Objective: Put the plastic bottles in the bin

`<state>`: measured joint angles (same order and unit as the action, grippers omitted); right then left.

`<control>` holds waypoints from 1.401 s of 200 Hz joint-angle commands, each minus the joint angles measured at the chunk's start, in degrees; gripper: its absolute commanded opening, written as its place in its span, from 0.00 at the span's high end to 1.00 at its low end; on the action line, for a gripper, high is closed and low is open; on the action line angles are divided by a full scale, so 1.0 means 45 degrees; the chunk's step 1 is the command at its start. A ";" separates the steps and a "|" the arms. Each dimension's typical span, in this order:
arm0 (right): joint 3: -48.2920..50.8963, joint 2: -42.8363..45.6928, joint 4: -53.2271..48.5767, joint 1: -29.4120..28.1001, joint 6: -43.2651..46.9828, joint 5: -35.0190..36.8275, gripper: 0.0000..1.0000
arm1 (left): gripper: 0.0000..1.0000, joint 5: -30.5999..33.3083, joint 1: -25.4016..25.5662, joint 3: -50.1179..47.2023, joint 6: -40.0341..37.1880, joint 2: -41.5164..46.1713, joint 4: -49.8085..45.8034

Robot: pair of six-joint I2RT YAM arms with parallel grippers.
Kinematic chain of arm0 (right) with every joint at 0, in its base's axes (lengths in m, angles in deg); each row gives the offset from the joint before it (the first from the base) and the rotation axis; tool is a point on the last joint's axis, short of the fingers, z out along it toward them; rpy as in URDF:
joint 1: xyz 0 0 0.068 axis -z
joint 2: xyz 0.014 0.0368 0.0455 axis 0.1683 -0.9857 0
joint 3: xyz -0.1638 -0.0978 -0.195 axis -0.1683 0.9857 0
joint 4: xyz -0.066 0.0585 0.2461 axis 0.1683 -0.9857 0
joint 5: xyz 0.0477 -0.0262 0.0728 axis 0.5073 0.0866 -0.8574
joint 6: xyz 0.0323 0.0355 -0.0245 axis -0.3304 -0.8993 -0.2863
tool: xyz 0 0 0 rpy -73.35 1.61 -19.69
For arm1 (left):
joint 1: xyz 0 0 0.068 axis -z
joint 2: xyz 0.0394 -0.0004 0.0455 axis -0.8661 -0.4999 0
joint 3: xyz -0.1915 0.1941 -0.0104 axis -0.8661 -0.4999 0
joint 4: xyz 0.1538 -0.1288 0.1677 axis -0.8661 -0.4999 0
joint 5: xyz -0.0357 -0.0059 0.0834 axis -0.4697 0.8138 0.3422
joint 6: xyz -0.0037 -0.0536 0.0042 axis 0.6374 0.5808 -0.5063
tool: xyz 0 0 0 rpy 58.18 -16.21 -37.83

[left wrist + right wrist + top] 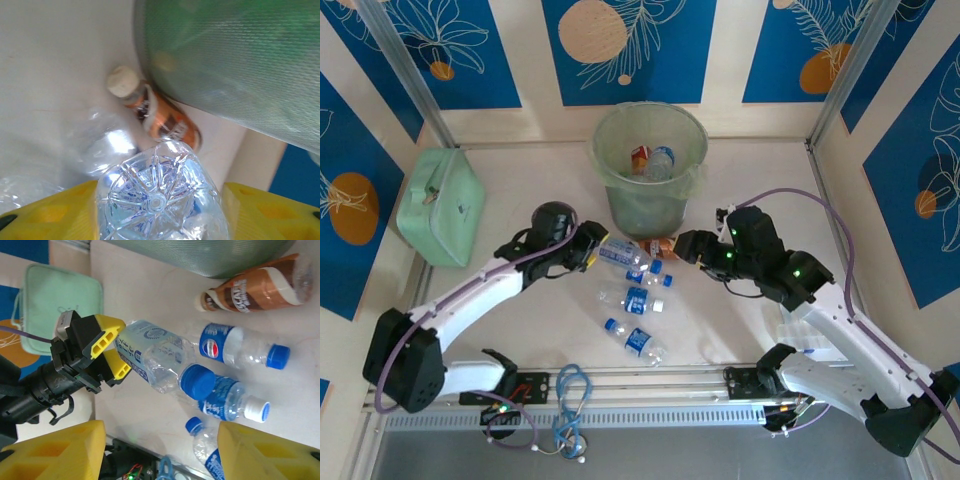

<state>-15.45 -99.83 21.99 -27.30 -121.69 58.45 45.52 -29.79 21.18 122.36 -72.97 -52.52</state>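
Plainly the job was only partly done. An orange-labelled bottle (640, 157) and a pale clear bottle (663, 160) lay inside the bin (620, 195). Whether more sat beneath them I could not tell.

The left gripper (124, 347) had its yellow fingers (106, 332) pressed on either side of the base end of a blue-labelled bottle (155, 357). Its cap pointed away from them, and it was short of the bin, not over it. Beyond the left fingertips, a brown bottle (165, 117) lay just beside the foot of the bin.

The right gripper (161, 430) had its fingers spread with nothing between the pads. Ahead of them lay three more clear bottles (240, 350) on the table (150, 285). By my count five bottles were outside the bin, one of them in hand, so most of the work was left.
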 commanded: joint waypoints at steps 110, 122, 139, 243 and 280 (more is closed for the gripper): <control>-0.0147 -0.0056 0.2434 -0.0136 -0.0536 -0.2169 0.48 | 0.48 -0.2783 -0.0426 -0.1054 0.0534 0.2239 0.6050; -0.0080 -0.0102 0.2665 -0.0157 -0.0614 -0.2311 0.47 | 0.49 -0.2892 -0.0426 -0.1200 0.0784 0.2219 0.6499; 0.0014 -0.0136 0.2937 -0.0178 -0.0732 -0.2409 0.46 | 0.49 -0.2974 -0.0426 -0.1415 0.1071 0.2180 0.7099; -0.0057 -0.0533 0.3300 -0.0490 -0.0794 -0.2384 0.58 | 0.51 -0.3157 -0.0426 -0.1676 0.1210 0.2259 0.7749; -0.0205 -0.0509 0.3088 -0.0485 -0.0661 -0.2269 0.70 | 0.49 -0.3099 -0.0426 -0.1503 0.0761 0.2326 0.7143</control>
<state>-15.49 -101.97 36.99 -29.10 -125.19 48.20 33.15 -31.39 13.72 127.48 -63.81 -21.14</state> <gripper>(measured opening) 0.339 0.525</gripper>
